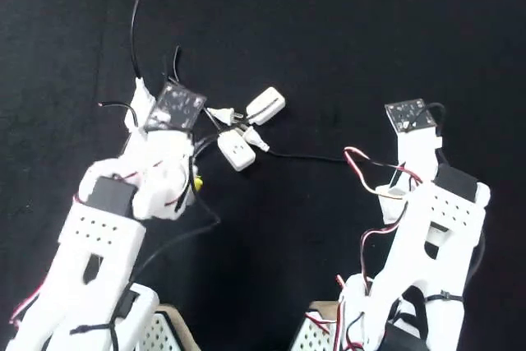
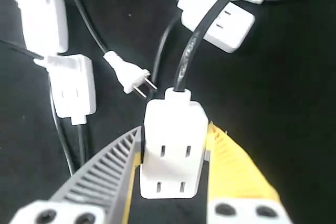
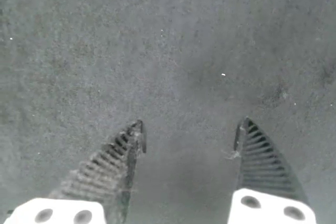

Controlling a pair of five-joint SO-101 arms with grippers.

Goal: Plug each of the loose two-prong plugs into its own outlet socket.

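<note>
My left gripper (image 2: 175,129) is shut on a white outlet socket (image 2: 172,153) with a black cord, its grey and yellow fingers on either side. Just beyond it a loose white two-prong plug (image 2: 127,77) lies on the cloth, prongs pointing toward the held socket. More white sockets (image 2: 72,90) (image 2: 219,22) (image 2: 44,18) lie around it. From above, two sockets (image 1: 237,150) (image 1: 265,104) and small plugs (image 1: 219,113) sit beside the left arm (image 1: 156,172). My right gripper (image 3: 191,125) hangs open over bare black cloth, holding nothing.
Black cords (image 2: 79,19) cross among the sockets, and one cord (image 1: 308,156) runs over the cloth toward the right arm (image 1: 427,203). The black cloth (image 1: 329,47) covers the whole table.
</note>
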